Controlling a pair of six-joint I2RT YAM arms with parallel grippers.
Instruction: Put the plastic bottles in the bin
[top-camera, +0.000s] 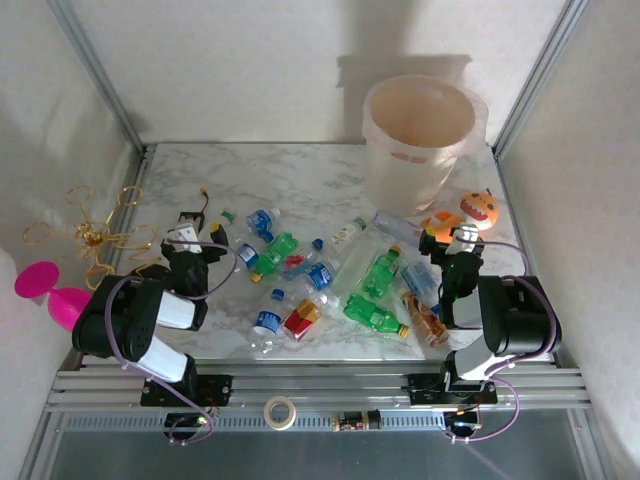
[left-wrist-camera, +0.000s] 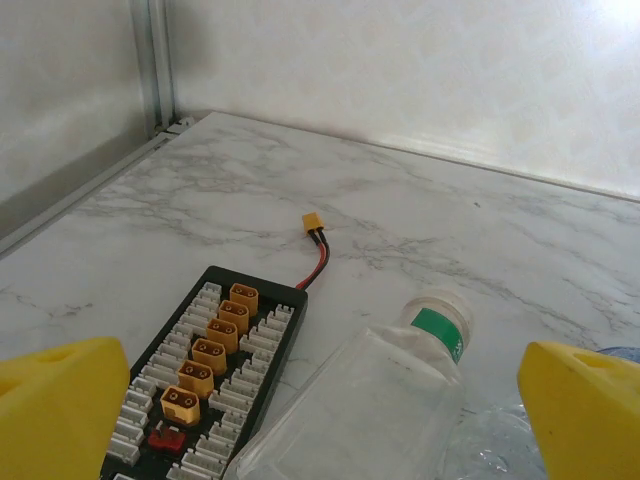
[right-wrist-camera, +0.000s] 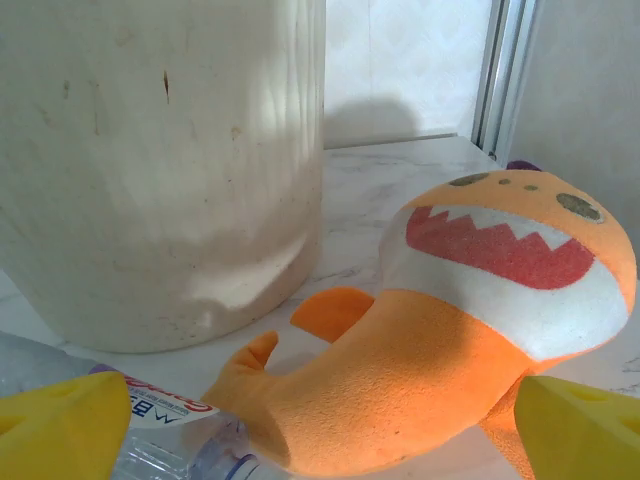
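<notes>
The left hand (left-wrist-camera: 320, 415) hangs spread above a black connector board (left-wrist-camera: 215, 370) and a clear, flat-sided bottle (left-wrist-camera: 370, 400). The plastic bottles (top-camera: 330, 285), clear and green, lie scattered across the middle of the veined marble table (top-camera: 300, 180). The right hand (right-wrist-camera: 320, 425), spread, faces a fuzzy orange plush toy (right-wrist-camera: 480, 310) just beside the round, cream, translucent bin (top-camera: 420, 140) at the far right.

The left arm (top-camera: 130, 325) is showing fat black joint housings with white link sections behind the fingers. The right arm (top-camera: 510, 318) is wearing the same black casing, with white links both right behind its fingers and farther back. Thin lilac cables (top-camera: 110, 305) are looping loosely alongside each arm. The left gripper (left-wrist-camera: 320, 405) is showing blunt, matte, bright yellow fingers (left-wrist-camera: 60, 405), and the right gripper (right-wrist-camera: 320, 425) is showing matching yellow fingertips (right-wrist-camera: 580, 425).
</notes>
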